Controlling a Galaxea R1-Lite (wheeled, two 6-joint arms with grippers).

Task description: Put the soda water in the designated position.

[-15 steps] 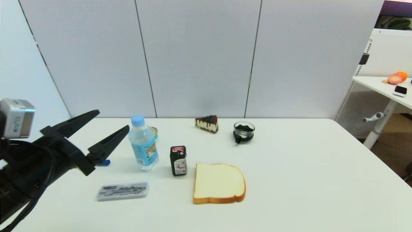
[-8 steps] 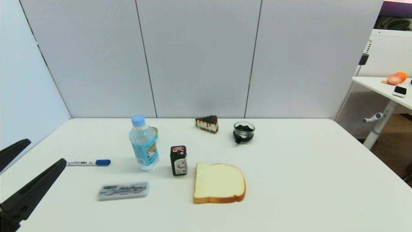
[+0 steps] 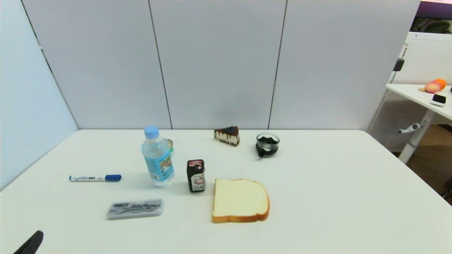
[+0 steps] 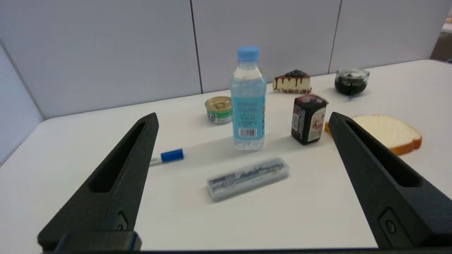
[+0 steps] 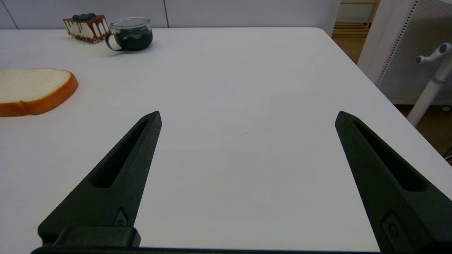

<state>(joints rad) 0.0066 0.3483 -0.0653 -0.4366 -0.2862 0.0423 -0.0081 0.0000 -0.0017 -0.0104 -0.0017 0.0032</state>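
My left pincer (image 4: 243, 120) is wide open and holds nothing, high above the near left of the surface (image 3: 335, 197). The soda water (image 3: 157, 156) stands upright, well apart from it, between the pen (image 3: 94, 178) and the small black carton (image 3: 196, 175). I think my job is done. The bottle is clear, smooth plastic. My right pincer (image 5: 247, 118) rests open too.

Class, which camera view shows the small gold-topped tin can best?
The left wrist view: the small gold-topped tin can stands fully visible beside the clear plastic soda water bottle. In the head view the bottle hides most of it. The right wrist view misses it.
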